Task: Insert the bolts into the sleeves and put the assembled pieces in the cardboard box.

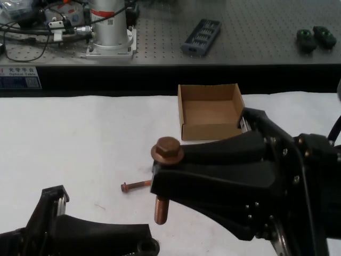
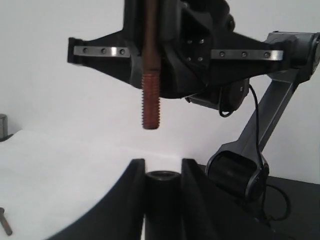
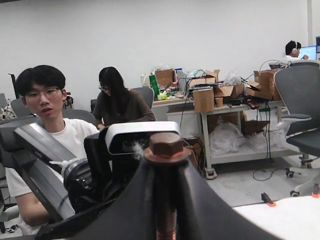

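My right gripper [image 1: 160,178] is shut on a copper bolt [image 1: 162,205], held upright above the white cloth with its hex head [image 3: 166,145] up and its thread down. In the left wrist view the threaded end [image 2: 150,107] hangs a short way above a black sleeve [image 2: 161,197], roughly in line with its open top and not touching it. My left gripper [image 2: 162,172] is shut on that sleeve, which stands upright between its fingers [image 2: 131,195]. From above, the left gripper [image 1: 146,242] sits low at the front left. A second bolt [image 1: 136,185] lies flat on the cloth. The open cardboard box [image 1: 210,125] stands behind.
A raised perforated bench runs along the back with a metal post [image 1: 109,26], a black rack [image 1: 201,36] and black knobs [image 1: 317,37]. White cloth [image 1: 80,144] covers the table, bare on the left. The loose bolt [image 2: 5,222] lies just left of my right gripper's fingers, seen from above.
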Motion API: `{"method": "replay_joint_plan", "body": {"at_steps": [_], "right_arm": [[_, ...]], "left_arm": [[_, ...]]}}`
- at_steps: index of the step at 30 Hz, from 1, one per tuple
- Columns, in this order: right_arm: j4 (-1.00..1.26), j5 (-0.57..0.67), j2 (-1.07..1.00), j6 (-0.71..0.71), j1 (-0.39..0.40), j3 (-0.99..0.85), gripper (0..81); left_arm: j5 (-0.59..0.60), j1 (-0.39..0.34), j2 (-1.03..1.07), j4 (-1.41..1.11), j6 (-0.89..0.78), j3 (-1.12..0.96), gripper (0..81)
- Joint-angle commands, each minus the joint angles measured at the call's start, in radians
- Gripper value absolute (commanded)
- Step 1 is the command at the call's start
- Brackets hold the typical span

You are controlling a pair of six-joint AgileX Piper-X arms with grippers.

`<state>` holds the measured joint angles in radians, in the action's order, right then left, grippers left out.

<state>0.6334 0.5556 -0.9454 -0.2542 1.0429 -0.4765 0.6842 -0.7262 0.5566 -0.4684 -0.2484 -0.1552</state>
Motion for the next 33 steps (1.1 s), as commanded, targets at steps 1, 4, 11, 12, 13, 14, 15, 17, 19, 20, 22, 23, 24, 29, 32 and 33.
{"method": "replay_joint_plan", "body": {"at_steps": [1,4,11,12,13,14,15,17,19,20,22,23,24,29,32,33], "right_arm": [[0.079,-0.007,0.0,0.008,0.002,-0.004,5.4],[0.093,-0.007,0.0,0.008,0.002,-0.004,5.4],[0.1,-0.007,0.0,0.008,0.002,-0.004,5.4],[0.1,-0.007,0.0,0.008,0.002,-0.004,5.4],[0.107,-0.007,0.0,0.008,0.002,-0.004,5.4],[0.108,-0.007,0.0,0.008,0.006,-0.004,5.4],[0.112,-0.007,0.0,0.008,0.007,-0.004,5.4],[0.118,0.0,0.0,0.008,0.007,-0.004,5.4],[0.119,0.0,0.0,0.008,0.007,-0.004,5.4],[0.119,0.003,0.0,0.008,0.007,-0.004,5.4],[0.119,0.023,0.0,0.008,0.007,-0.004,5.4],[0.119,0.031,0.0,0.004,0.007,-0.004,5.4],[0.119,0.04,0.0,0.002,0.007,-0.004,5.4],[0.121,0.045,-0.008,0.002,0.007,-0.004,5.4],[0.125,0.045,-0.028,0.004,0.018,-0.004,5.4],[0.131,0.045,-0.036,0.005,0.023,-0.004,5.4]], "left_arm": [[0.01,-0.012,-0.009,-0.066,0.023,-0.004,0.6],[0.01,-0.012,-0.009,-0.066,0.035,-0.004,0.6],[-0.017,-0.012,-0.009,-0.114,0.04,-0.004,0.6],[-0.02,-0.012,-0.009,-0.118,0.038,-0.004,0.6],[-0.023,-0.012,-0.009,-0.118,0.038,-0.004,0.6],[-0.024,-0.012,-0.009,-0.118,0.038,-0.004,0.6],[-0.024,-0.012,-0.009,-0.118,0.038,-0.004,0.6],[-0.028,-0.012,-0.009,-0.118,0.024,-0.004,0.6],[-0.029,-0.012,-0.009,-0.133,0.013,-0.004,0.6],[-0.029,-0.012,-0.009,-0.136,0.01,-0.004,0.6],[-0.029,-0.012,-0.009,-0.142,0.007,-0.004,0.6],[-0.042,-0.012,-0.009,-0.144,0.001,-0.004,0.6],[-0.054,-0.012,-0.009,-0.144,-0.009,-0.004,0.6],[-0.055,-0.012,-0.009,-0.175,-0.034,-0.004,0.6],[-0.055,-0.012,-0.009,-0.186,-0.046,-0.004,0.6],[-0.055,-0.012,-0.009,-0.185,-0.046,-0.004,0.6]]}}
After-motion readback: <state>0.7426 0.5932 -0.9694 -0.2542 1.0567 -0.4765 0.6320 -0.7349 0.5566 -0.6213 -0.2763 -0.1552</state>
